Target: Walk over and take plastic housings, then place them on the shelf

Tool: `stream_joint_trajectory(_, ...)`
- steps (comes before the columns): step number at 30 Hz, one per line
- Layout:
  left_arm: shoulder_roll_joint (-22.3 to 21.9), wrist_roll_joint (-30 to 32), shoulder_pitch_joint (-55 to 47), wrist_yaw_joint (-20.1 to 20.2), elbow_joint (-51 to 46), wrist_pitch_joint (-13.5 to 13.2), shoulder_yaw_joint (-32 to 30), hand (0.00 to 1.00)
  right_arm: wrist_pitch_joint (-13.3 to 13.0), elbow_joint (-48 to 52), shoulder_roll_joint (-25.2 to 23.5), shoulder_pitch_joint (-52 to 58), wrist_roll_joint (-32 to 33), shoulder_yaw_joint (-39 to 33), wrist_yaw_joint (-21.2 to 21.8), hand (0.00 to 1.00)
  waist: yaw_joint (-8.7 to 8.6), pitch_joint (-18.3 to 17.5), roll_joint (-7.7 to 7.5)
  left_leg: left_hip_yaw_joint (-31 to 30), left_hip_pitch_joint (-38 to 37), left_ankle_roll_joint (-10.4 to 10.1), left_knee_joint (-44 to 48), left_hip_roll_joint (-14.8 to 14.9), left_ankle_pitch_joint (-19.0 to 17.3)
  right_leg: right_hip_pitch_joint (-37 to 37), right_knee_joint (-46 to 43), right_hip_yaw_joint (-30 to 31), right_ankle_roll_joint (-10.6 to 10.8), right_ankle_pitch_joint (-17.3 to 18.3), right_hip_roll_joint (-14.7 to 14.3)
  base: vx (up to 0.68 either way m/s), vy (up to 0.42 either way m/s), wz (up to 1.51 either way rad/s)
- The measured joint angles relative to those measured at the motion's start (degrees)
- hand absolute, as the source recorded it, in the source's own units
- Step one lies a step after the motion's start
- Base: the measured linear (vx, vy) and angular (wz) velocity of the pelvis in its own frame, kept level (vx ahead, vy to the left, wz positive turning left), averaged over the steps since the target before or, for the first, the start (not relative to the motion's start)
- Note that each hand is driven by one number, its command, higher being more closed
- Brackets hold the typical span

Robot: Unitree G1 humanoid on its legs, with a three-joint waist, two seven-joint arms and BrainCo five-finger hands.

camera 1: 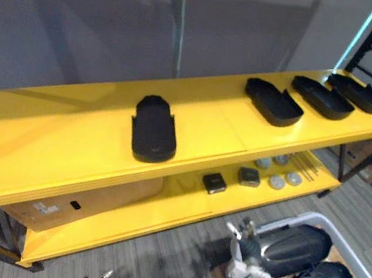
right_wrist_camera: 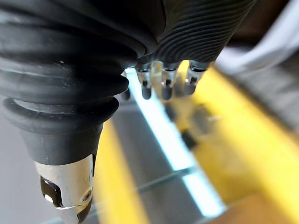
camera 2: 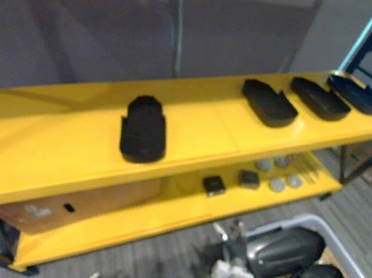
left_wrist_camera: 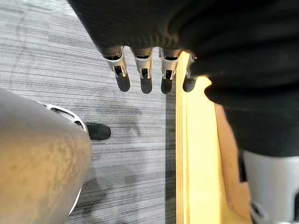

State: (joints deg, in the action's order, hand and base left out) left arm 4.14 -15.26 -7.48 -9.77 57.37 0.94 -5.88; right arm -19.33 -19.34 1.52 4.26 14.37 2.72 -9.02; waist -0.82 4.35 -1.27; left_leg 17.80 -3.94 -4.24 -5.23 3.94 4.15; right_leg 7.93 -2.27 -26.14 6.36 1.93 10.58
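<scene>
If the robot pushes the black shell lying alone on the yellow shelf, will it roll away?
Probably not: the black housing lies low and flat on the yellow shelf, so it would likely slide, not roll. It looks like stiff moulded plastic, so it is probably light. The glossy shelf may let it slip.

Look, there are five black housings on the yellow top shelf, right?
Not quite. Four black housings lie on the yellow top shelf, not five. The left eye view shows all four spread along it.
</scene>
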Motion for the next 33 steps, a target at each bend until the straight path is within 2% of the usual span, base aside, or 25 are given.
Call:
stream_joint_trajectory(1, 0.1, 0.6, 0.3, 0.3, 0.0, 0.4, 0.6, 0.0, -0.7, 1.6, -0.2, -0.1, -5.1, 0.2, -7.7, 0.0, -0.05, 0.0, -0.03, 0.4, -0.1, -0.1, 0.0, 0.2, -0.1, -0.2, -0.1, 0.8, -0.2, 0.1, -0.2, -0.02, -0.01, -0.16)
stream_joint_trajectory(3, 0.1, 0.5, 0.5, 0.3, 0.0, 0.4, 0.6, 0.0, -0.7, 3.7, -0.5, 0.0, -8.5, 0.1, -15.6, 0.0, -0.07, 0.0, -0.04, 1.1, -0.1, -0.1, 0.0, 0.6, -0.1, -0.8, -0.1, 1.7, -0.4, 0.3, -0.6, -0.02, -0.019, -0.24)
stream_joint_trajectory(4, 0.0, 0.4, 0.6, 0.3, 0.1, 0.3, 0.7, 0.0, -0.7, 5.8, -0.9, 0.2, -11.3, -0.2, -22.3, 0.0, -0.11, 0.0, 0.05, 1.7, -0.1, -0.2, 0.0, 0.9, -0.2, -1.3, -0.2, 2.7, -0.5, 0.3, -0.9, -0.01, -0.03, -0.26)
stream_joint_trajectory(5, 0.1, 0.3, 0.6, 0.3, 0.1, 0.3, 1.6, 0.0, -0.7, 8.7, -1.5, 0.7, -13.1, -1.6, -26.6, 0.0, -0.27, 0.1, 0.21, 1.8, -0.1, -0.2, 0.0, 1.1, -0.2, -1.4, -0.2, 2.9, -0.6, 0.3, -1.2, 0.0, -0.031, -0.19)
stream_joint_trajectory(7, 0.3, 0.1, 0.6, 0.3, 0.1, 0.2, 2.7, 0.0, -1.6, 13.4, -1.7, 2.0, -13.6, -3.8, -29.4, 0.0, -0.62, 0.1, 0.27, 2.1, -0.1, -0.3, 0.0, 1.4, -0.3, -1.6, -0.2, 3.2, -0.8, 0.4, -1.5, 0.02, -0.027, -0.09)
stream_joint_trajectory(8, 0.3, 0.1, 0.6, 0.3, 0.1, 0.2, 2.7, 0.0, -2.2, 14.8, -1.5, 2.3, -13.6, -4.1, -29.5, 0.0, -0.7, 0.1, 0.29, 2.2, -0.1, -0.3, 0.0, 1.5, -0.3, -1.8, -0.2, 3.4, -0.9, 0.4, -1.6, 0.03, -0.028, -0.1)
stream_joint_trajectory(11, 0.6, 0.4, 0.6, 0.3, 0.7, 0.4, 3.6, 0.0, -4.1, 19.9, 1.0, 2.3, -12.4, -6.3, -24.0, 0.0, -1.82, 0.0, 0.46, 2.2, -0.2, -0.4, 0.0, 1.7, -0.3, -1.8, -0.6, 3.6, -0.7, 0.2, -1.8, 0.03, -0.018, -0.03)
stream_joint_trajectory(12, 1.0, 0.8, 0.6, 0.6, 0.7, 0.4, 4.8, 0.0, -4.5, 21.4, 3.7, 1.6, -10.3, -6.1, -18.6, 0.0, -1.77, -0.1, 0.52, 2.2, -0.2, -0.4, 0.0, 1.7, -0.3, -1.8, -0.6, 3.9, -0.7, 0.3, -1.8, 0.0, 0.0, 0.0)
stream_joint_trajectory(13, 1.1, 1.5, 0.6, 0.9, 0.7, 0.4, 4.8, 0.0, -4.5, 21.6, 4.8, 0.8, -9.2, -5.9, -16.1, 0.0, -1.76, -0.1, 0.52, 2.2, -0.3, -0.4, 0.0, 1.7, -0.3, -1.8, -0.6, 4.0, -0.7, 0.3, -1.8, 0.0, 0.0, 0.0)
stream_joint_trajectory(14, 1.1, 2.7, 0.7, 1.2, 0.7, 0.4, 4.8, 0.0, -4.5, 21.6, 6.7, -1.2, -6.0, -5.7, -11.2, 0.0, -1.64, -0.1, 0.52, 2.2, -0.4, -0.4, 0.0, 1.8, -0.3, -1.8, -0.6, 4.1, -0.7, 0.3, -1.9, 0.0, 0.0, 0.0)
stream_joint_trajectory(16, 1.1, 2.9, 0.7, 1.3, 0.8, 0.5, 4.8, 0.0, -4.4, 21.4, 9.5, -5.5, -2.5, -3.9, -4.9, 0.0, -1.49, -0.1, 0.52, 2.4, -0.8, -0.4, 0.0, 1.8, -0.3, -1.7, -0.9, 4.3, -0.8, 0.3, -1.8, -0.01, 0.0, -0.04)
stream_joint_trajectory(19, 1.1, 4.4, 0.8, 1.3, 0.7, 0.4, 4.8, 0.0, -4.3, 20.2, 12.0, -11.4, 0.3, -1.5, 1.0, 0.0, -1.29, -0.1, 0.5, 2.3, -1.1, -0.5, 0.0, 1.8, -0.3, -1.5, -1.2, 4.3, -0.8, 0.3, -1.8, -0.03, 0.001, -0.01)
stream_joint_trajectory(26, 1.1, 4.7, 1.4, 1.4, 0.8, 0.5, 4.5, 0.0, -0.5, 15.9, 12.4, -17.0, 1.4, 3.4, 9.2, 0.0, 0.19, -0.1, 0.46, 0.6, -1.0, -0.6, 0.0, 1.8, 0.1, -0.8, -1.3, 3.0, -1.4, 0.7, -1.8, -0.02, -0.009, 0.09)
stream_joint_trajectory(33, 1.1, 5.1, 1.5, 1.5, 0.7, 0.5, 4.3, 0.0, -0.1, 15.8, 12.0, -20.7, 0.2, 10.9, 17.0, 0.0, 0.67, 0.0, 0.69, -1.2, -0.9, -0.8, 0.0, 1.8, 0.7, -0.1, -1.2, 1.1, -1.2, 0.6, -1.8, 0.01, -0.009, 0.12)
